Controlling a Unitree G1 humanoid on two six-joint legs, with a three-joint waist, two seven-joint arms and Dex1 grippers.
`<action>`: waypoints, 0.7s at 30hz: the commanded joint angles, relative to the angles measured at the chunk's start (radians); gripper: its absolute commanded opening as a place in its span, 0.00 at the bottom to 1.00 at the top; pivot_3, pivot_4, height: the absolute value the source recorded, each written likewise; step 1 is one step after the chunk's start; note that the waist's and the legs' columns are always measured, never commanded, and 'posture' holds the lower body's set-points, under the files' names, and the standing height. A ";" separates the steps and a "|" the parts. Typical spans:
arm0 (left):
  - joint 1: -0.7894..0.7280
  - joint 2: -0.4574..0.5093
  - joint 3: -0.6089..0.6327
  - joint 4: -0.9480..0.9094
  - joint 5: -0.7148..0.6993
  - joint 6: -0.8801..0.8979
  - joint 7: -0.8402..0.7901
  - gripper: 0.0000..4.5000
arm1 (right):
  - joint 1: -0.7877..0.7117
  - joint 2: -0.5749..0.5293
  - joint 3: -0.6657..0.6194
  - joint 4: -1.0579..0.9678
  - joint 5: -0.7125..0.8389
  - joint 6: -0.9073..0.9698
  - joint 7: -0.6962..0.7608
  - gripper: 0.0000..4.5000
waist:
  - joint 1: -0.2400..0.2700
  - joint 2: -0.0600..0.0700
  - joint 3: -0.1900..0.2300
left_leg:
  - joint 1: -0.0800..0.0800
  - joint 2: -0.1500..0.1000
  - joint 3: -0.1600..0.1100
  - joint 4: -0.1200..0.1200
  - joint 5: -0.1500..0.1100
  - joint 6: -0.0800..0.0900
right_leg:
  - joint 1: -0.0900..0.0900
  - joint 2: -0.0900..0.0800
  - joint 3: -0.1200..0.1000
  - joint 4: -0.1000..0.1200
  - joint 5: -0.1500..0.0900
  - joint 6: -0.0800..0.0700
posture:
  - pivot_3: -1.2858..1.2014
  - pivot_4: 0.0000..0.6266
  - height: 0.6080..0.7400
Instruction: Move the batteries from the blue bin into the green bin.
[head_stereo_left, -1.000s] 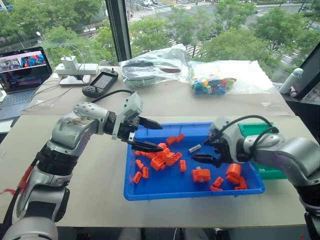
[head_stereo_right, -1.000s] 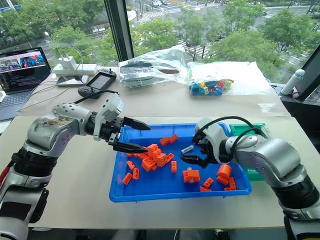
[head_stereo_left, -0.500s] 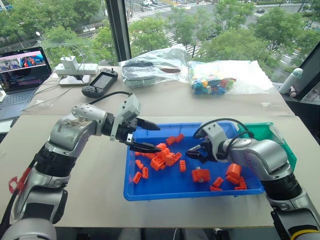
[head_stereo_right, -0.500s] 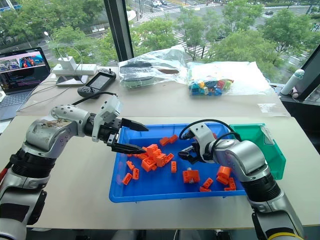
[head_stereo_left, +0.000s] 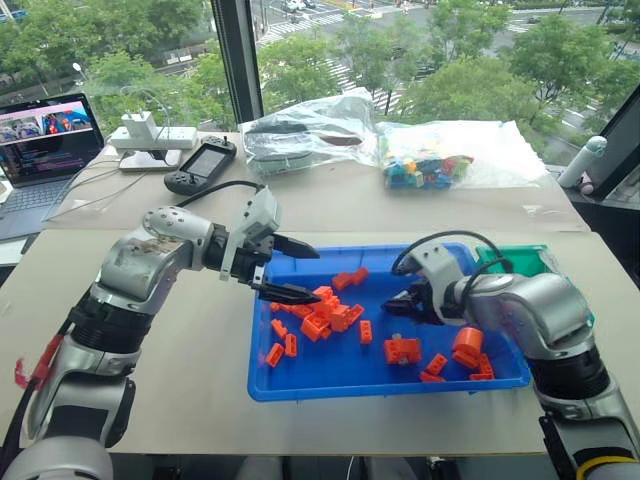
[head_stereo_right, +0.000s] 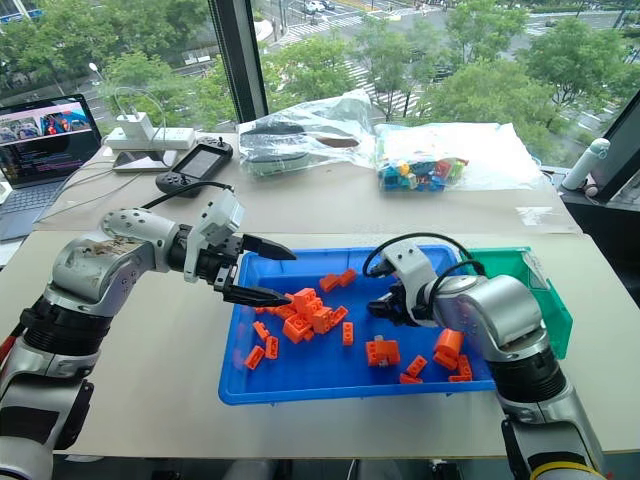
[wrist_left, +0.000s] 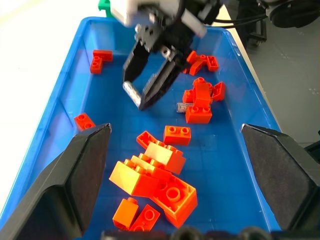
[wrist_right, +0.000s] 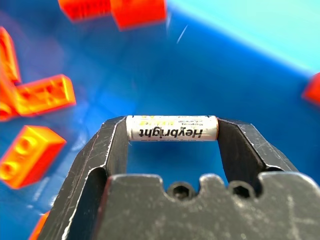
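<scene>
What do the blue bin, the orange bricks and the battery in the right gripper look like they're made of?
Blue bin: likely moulded plastic, smooth with a slight gloss, uniform colour and a raised rim.
Orange bricks: hard plastic by the look, with glossy studs and sharp moulded edges.
Battery: held end to end in the right gripper; pale printed wrap, apparently film or paper. What lies beneath cannot be seen.

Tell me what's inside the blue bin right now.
Loose orange bricks and a fat orange cylinder lie in the blue bin. The right gripper holds a battery end to end above its floor. The arm hides the floor beneath it.
</scene>
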 joint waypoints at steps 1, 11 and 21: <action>-0.018 -0.007 0.004 -0.002 -0.002 -0.020 -0.014 1.00 | -0.026 -0.136 -0.218 -0.081 0.051 0.073 0.070 0.56 | 0.004 0.000 0.000 | 0.000 0.000 0.000 0.000 0.000 0.000 | 0.000 0.000 0.000 0.000 0.000 0.000 | 0.52 0.24 0.94; -0.040 -0.080 -0.009 0.048 0.017 -0.060 -0.003 1.00 | 0.074 -0.264 -0.471 0.052 -0.043 0.069 0.030 0.56 | 0.022 0.000 0.000 | -0.001 -0.001 0.001 -0.001 0.000 0.000 | 0.001 -0.001 0.001 -0.001 0.000 0.000 | 0.52 0.24 0.94; -0.049 -0.084 -0.015 0.057 0.030 -0.064 -0.011 1.00 | 0.248 -0.323 -0.440 0.036 -0.073 0.024 0.042 0.56 | 0.022 0.000 0.000 | -0.001 0.000 0.001 -0.001 0.000 0.000 | 0.001 0.000 0.001 -0.001 0.000 0.000 | 0.52 0.24 0.94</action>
